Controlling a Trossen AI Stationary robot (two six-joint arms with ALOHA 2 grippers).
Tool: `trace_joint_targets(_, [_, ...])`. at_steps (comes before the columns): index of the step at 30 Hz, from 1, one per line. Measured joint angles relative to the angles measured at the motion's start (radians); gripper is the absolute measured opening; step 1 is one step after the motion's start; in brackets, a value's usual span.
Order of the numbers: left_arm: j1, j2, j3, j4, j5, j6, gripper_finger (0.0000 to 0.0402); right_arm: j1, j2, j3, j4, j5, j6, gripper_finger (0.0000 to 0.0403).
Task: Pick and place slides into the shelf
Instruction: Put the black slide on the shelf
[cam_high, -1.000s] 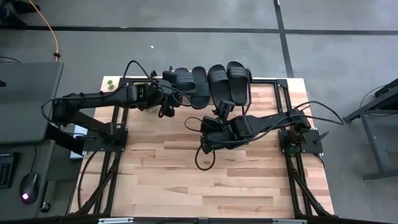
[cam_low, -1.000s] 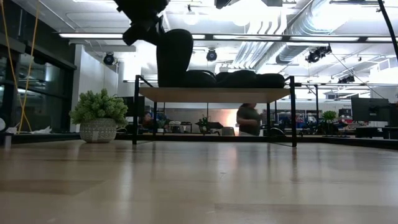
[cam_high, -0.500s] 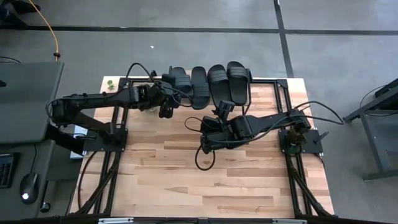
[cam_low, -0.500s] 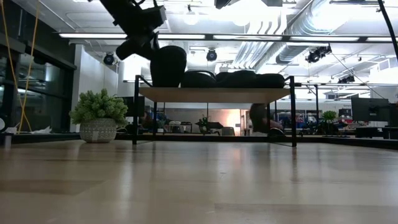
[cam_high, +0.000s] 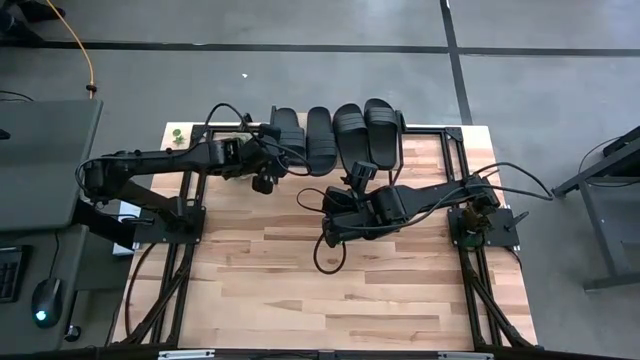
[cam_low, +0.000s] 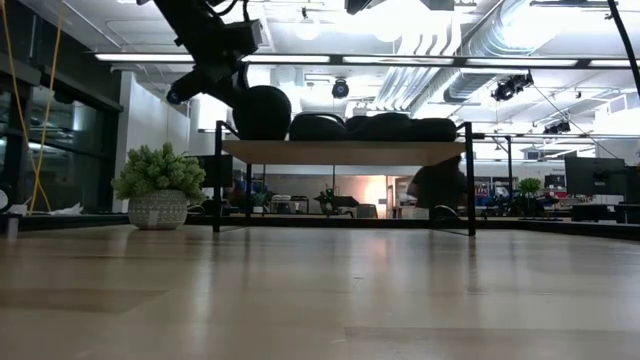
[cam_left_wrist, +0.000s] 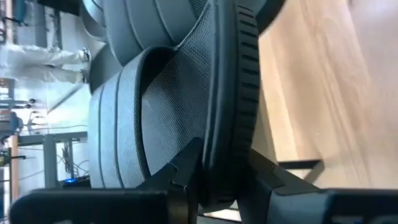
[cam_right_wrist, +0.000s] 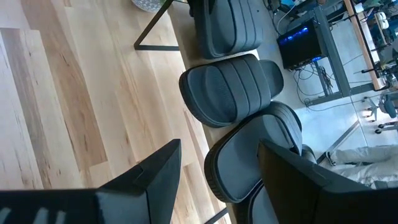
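- Four black slides (cam_high: 335, 135) lie side by side on the shelf (cam_low: 345, 152), which sits at the top centre of the overhead picture, at the far edge of the table (cam_high: 300, 290)
- The left gripper (cam_high: 264, 166) is at the leftmost slide (cam_high: 286, 138); in its wrist picture the two fingers (cam_left_wrist: 186, 177) sit either side of that slide's sole edge with little gap, so I'd call it a narrow hold on the slide, possibly about to let go
- From table height that slide (cam_low: 262, 112) looks to rest on the shelf top beside the other three
- The right gripper (cam_high: 352, 178) waits near the middle of the overhead picture, just below the shelf, its fingers apart and holding nothing
- My read is that this is the last placement: all four are on the shelf and only the release is left
- Next it should spread the fingers fully and back straight away toward the left of the frame, without dragging the slide or nudging its neighbour
- A small potted plant (cam_low: 158, 187) stands left of the shelf in the level picture
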Motion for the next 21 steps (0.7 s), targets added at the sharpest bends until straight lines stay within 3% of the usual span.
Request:
trace_joint_targets(8, [0.0,0.0,0.0,-0.051,0.003,-0.045,0.0107,0.0,0.0,0.0,0.0,0.0,0.0,0.0204])
trace_joint_targets(17, [0.0,0.0,-0.001,-0.029,-0.003,-0.069,0.0184,0.0,0.0,0.0,0.0,0.0,0.0,0.0204])
trace_joint_targets(21, [0.0,0.0,-0.001,-0.025,0.044,-0.086,0.0208,0.0,0.0,0.0,0.0,0.0,0.0,0.0204])
